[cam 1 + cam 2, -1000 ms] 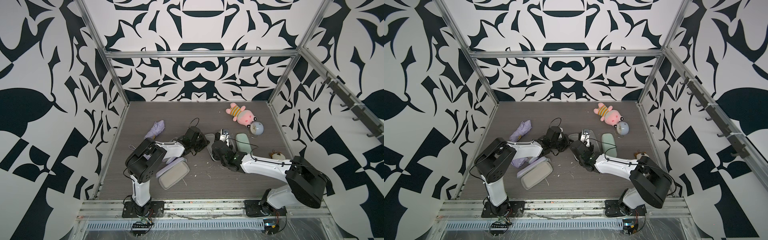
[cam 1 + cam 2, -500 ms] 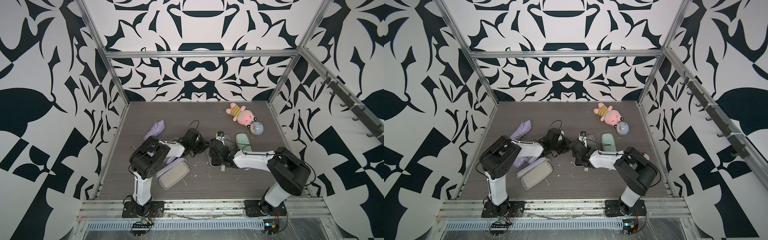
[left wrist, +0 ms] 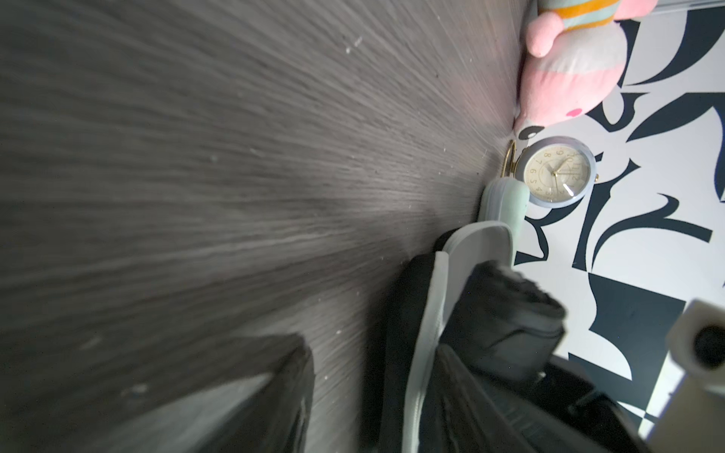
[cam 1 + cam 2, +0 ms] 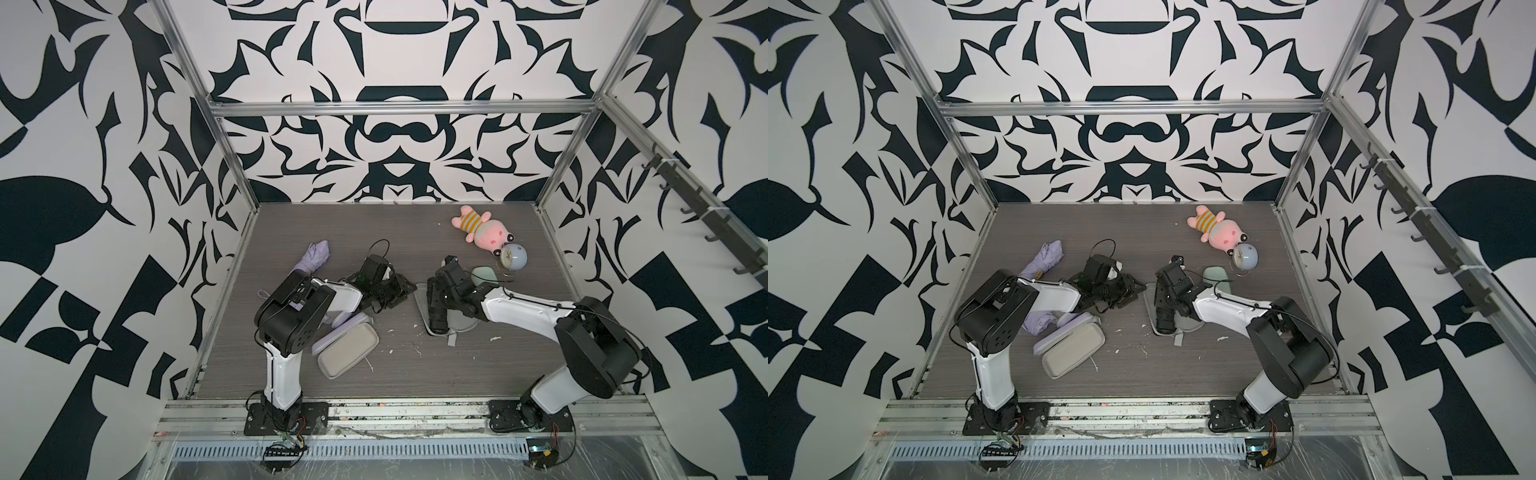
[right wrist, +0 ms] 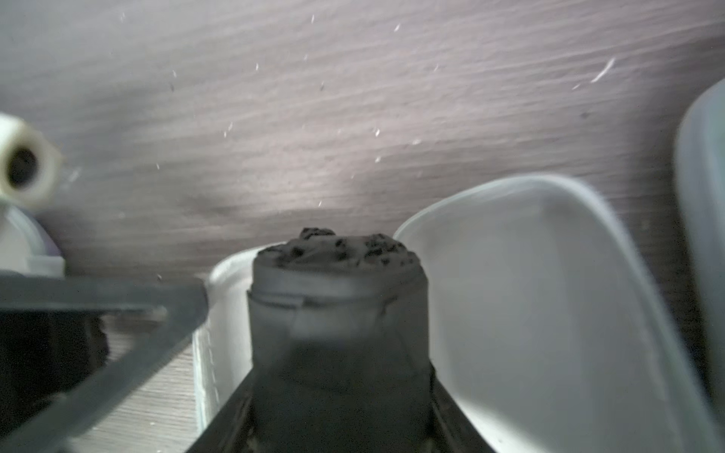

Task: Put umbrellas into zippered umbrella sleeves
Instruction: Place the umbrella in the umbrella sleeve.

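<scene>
A black umbrella (image 4: 436,322) (image 4: 1165,322) lies in an open sleeve with grey lining (image 4: 461,324) (image 4: 1187,326) at mid-table. My right gripper (image 4: 434,299) (image 5: 339,392) straddles the umbrella (image 5: 337,298); blur hides whether the jaws press on it. My left gripper (image 4: 399,291) (image 3: 365,412) is open at the sleeve's left side, with its rim (image 3: 427,313) between the fingers. One lilac umbrella (image 4: 313,259) lies at the back left and another (image 4: 1038,322) under my left arm. An open lilac sleeve (image 4: 347,349) lies in front of my left arm. A shut mint sleeve (image 4: 484,275) is behind my right gripper.
A pink plush toy (image 4: 484,230) and a round pale-blue clock (image 4: 513,257) sit at the back right, close to the mint sleeve. A grey tab (image 4: 451,340) sticks out from the grey-lined sleeve's near end. Patterned walls close in three sides.
My left gripper's jaws have opened beside the grey-lined sleeve. My right arm's elbow swung in and back out while its gripper stayed over the black umbrella.
</scene>
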`<control>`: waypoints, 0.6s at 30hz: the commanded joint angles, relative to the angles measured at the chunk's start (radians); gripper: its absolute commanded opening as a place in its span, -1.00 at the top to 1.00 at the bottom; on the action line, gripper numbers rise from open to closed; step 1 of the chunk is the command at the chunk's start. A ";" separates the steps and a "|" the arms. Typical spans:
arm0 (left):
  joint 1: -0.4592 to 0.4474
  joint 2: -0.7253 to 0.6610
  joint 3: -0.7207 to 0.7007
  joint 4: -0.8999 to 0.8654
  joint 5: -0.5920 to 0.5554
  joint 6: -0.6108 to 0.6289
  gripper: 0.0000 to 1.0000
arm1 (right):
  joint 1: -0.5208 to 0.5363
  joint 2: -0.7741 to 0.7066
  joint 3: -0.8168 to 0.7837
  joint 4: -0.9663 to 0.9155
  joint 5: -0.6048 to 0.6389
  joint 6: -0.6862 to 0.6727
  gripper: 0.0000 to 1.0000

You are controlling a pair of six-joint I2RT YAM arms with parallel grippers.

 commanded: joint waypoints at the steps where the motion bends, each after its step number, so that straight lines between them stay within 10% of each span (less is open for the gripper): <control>1: 0.001 -0.022 -0.020 0.024 0.022 0.001 -0.07 | 0.004 0.008 0.056 -0.008 -0.050 -0.004 -0.12; 10: 0.001 -0.011 -0.019 0.043 0.018 -0.006 -0.07 | 0.014 0.142 0.058 0.028 -0.166 0.034 0.06; 18: 0.003 -0.002 -0.008 0.045 0.024 -0.005 -0.04 | -0.021 0.076 0.155 -0.127 -0.225 -0.031 -0.41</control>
